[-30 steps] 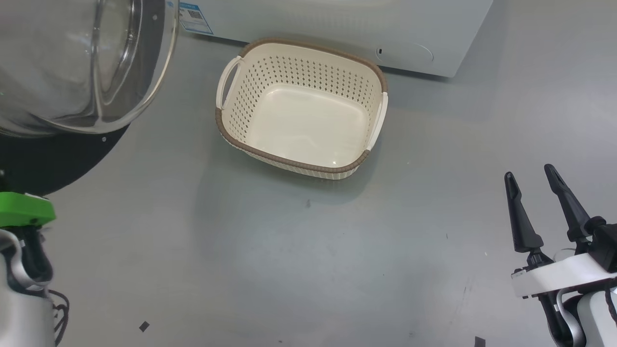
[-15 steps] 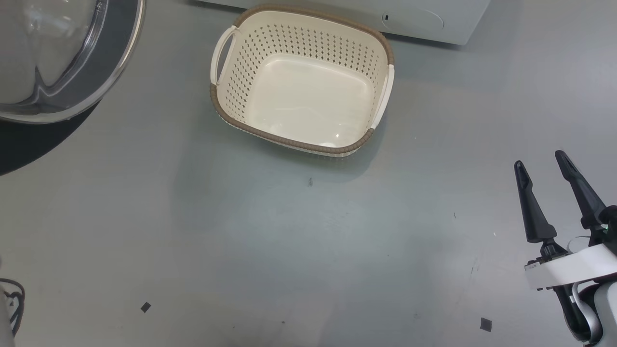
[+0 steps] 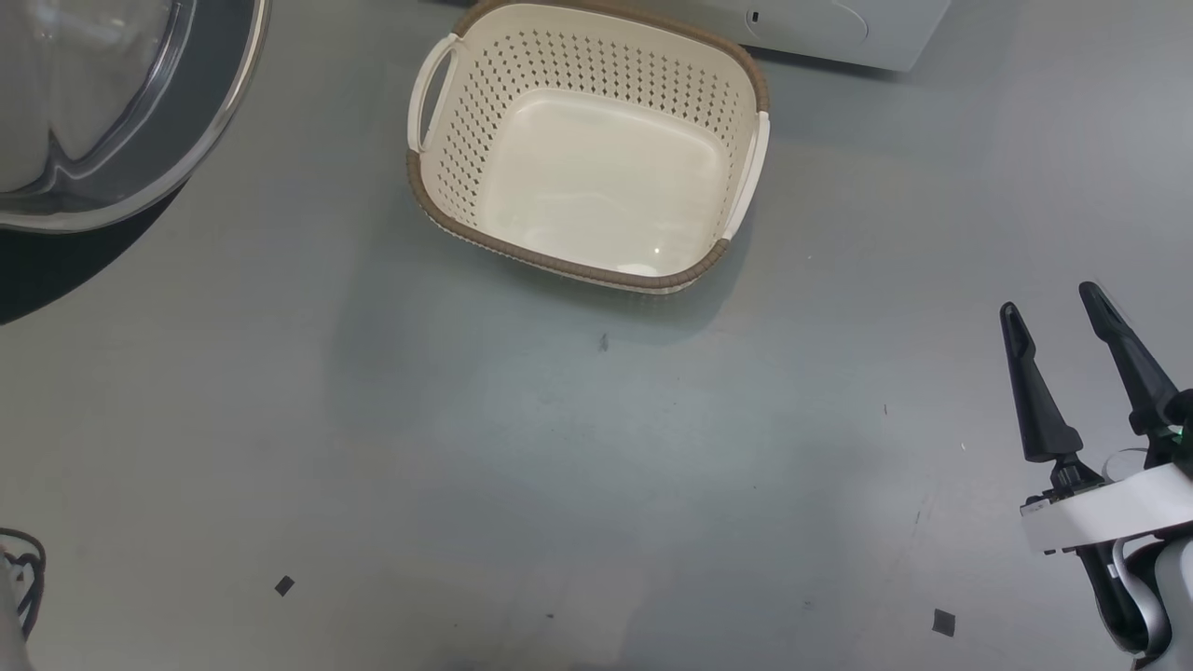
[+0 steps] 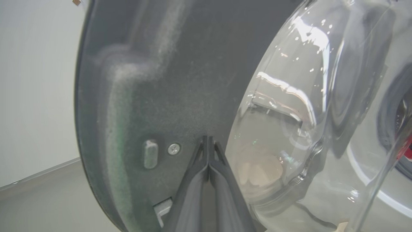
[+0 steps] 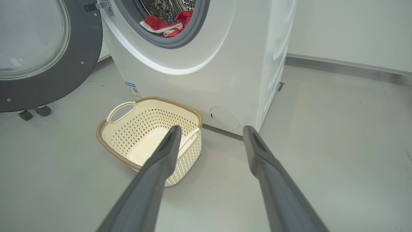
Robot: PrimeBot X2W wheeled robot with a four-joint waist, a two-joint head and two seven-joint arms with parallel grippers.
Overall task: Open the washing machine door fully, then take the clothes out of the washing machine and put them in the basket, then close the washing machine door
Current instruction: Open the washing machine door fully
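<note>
Head view: the basket (image 3: 569,268) sits on the floor (image 3: 559,466) before the washing machine (image 3: 839,28), right gripper (image 3: 1049,300) spread apart low right; left wrist view: left gripper (image 4: 207,140) pinched together at the washing machine door's (image 4: 167,80) dark rim; right wrist view: the clothes (image 5: 164,25) lie in the drum (image 5: 167,6).

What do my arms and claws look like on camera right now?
The right claw has two long matte black fingers that taper to narrow tips. They are mounted on a white bracket above a pale grey forearm. The left claw has the same dark tapered fingers. A looped black cable shows at the head view's lower left.
</note>
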